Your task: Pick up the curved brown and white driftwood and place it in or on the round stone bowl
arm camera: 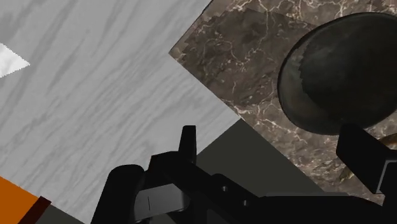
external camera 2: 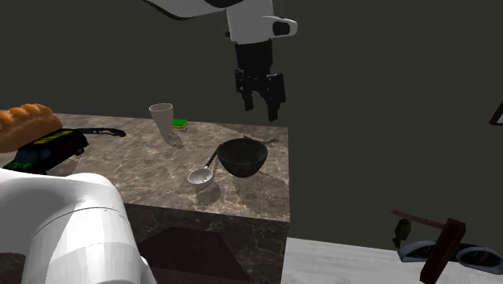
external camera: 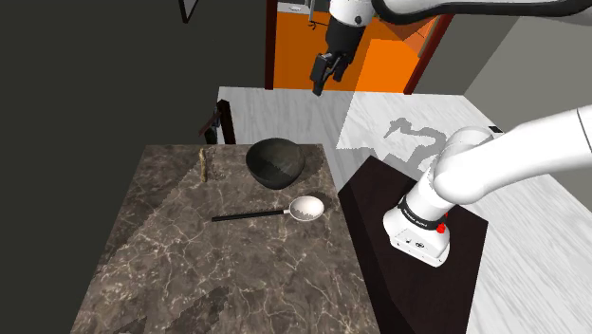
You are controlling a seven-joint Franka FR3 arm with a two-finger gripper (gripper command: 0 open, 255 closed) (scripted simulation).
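The driftwood [external camera: 204, 163] is a thin, pale brown stick lying on the marble table [external camera: 190, 275] near its far edge, to the shoulder view's left of the bowl. The round dark bowl [external camera: 276, 161] [external camera 2: 243, 156] [arm camera: 343, 70] stands empty by the table's far corner. In the second exterior view a thin end of the driftwood [external camera 2: 271, 141] pokes out behind the bowl. My gripper [external camera: 323, 78] [external camera 2: 261, 103] [arm camera: 277, 149] hangs high above the table's corner, near the bowl, open with nothing between its fingers.
A spoon [external camera: 285, 212] [external camera 2: 201, 173] lies beside the bowl on the stand's side. A pale cup [external camera 2: 162, 119], a green sponge [external camera 2: 180, 124], a loaf [external camera 2: 28, 121] and a dark flat object [external camera 2: 48, 148] sit farther along the table. A dark wooden post stands past the far edge.
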